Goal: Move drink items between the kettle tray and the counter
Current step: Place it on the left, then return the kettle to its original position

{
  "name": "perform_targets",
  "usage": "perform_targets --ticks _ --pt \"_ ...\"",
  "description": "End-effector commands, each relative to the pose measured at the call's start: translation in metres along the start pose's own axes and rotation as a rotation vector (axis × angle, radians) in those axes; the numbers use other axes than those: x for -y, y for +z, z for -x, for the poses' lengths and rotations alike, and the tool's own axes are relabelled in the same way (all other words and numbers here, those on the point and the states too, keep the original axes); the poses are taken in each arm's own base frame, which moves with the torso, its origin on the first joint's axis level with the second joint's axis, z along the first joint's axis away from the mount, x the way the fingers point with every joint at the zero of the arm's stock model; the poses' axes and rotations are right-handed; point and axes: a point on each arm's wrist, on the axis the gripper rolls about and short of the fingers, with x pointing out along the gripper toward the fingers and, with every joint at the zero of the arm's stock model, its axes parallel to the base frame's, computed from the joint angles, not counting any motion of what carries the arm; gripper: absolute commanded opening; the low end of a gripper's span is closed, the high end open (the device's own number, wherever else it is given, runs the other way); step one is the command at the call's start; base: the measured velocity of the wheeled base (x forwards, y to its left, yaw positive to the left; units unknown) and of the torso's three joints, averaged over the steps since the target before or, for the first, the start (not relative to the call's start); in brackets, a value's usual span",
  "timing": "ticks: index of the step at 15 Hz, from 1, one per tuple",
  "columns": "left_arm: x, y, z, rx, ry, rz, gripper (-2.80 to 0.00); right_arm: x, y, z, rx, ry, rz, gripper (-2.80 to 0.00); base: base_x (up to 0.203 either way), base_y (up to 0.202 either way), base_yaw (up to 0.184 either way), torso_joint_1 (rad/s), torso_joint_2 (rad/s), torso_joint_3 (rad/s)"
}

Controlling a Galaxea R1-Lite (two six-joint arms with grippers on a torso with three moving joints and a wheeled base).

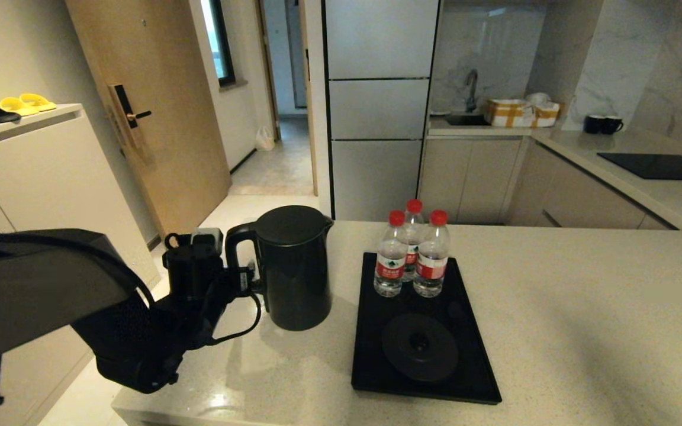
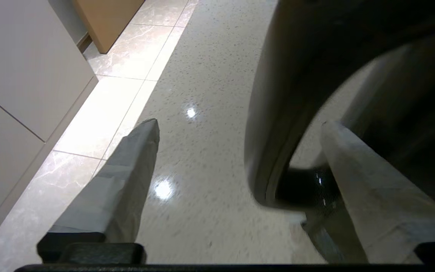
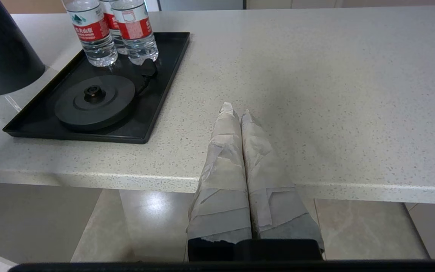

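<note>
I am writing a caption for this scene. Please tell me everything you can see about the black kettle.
The electric kettle is a tall, glossy black cylinder with a flat lid, a small spout and a loop handle on its left side. It stands upright on the counter, left of the kettle tray, off its round base disc. The left hand is open: one finger reaches through the handle loop, the other stays outside. No grip is visible.

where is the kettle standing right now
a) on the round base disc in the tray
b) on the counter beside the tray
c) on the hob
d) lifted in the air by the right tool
b: the kettle stands on the counter beside the tray, whose base disc is bare; the open left tool straddles the kettle's handle.
</note>
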Motion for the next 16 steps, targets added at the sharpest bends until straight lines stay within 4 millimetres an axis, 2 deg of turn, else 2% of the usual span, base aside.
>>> perform_targets --ticks 1,2,4,6,9,12,13,15,16 --pt "-0.008 0.013 0.025 0.026 -0.008 0.012 0.00 0.000 0.000 0.000 -0.001 0.000 0.000 -2.80 0.000 0.000 0.000 0.000 0.00 0.000" --pt "-0.013 0.015 0.036 0.025 -0.013 0.011 0.00 0.000 0.000 0.000 -0.001 0.000 0.000 -2.80 0.000 0.000 0.000 0.000 0.00 0.000" --pt "-0.014 0.015 0.043 0.023 -0.019 0.009 0.00 0.000 0.000 0.000 -0.001 0.000 0.000 -2.80 0.000 0.000 0.000 0.000 0.00 0.000" --pt "-0.021 0.031 0.065 0.069 -0.028 0.022 0.00 0.000 0.000 0.000 -0.001 0.000 0.000 -2.80 0.000 0.000 0.000 0.000 0.00 0.000" --pt "-0.032 0.063 0.115 0.135 -0.068 0.038 0.00 0.000 0.000 0.000 -0.001 0.000 0.000 -2.80 0.000 0.000 0.000 0.000 0.00 0.000" --pt "-0.038 0.082 0.173 0.125 -0.148 0.017 0.00 0.000 0.000 0.000 -0.001 0.000 0.000 -2.80 0.000 0.000 0.000 0.000 0.00 0.000" --pt "-0.042 0.086 0.194 0.108 -0.176 0.000 -2.80 0.000 0.000 0.000 -0.001 0.000 0.000 -2.80 0.000 0.000 0.000 0.000 0.00 0.000" --pt "-0.044 0.085 0.217 0.042 -0.220 -0.049 -2.80 0.000 0.000 0.000 -0.001 0.000 0.000 -2.80 0.000 0.000 0.000 0.000 0.00 0.000" --pt "-0.049 0.091 0.225 0.021 -0.224 -0.042 -2.80 0.000 0.000 0.000 -0.001 0.000 0.000 -2.80 0.000 0.000 0.000 0.000 0.00 0.000"
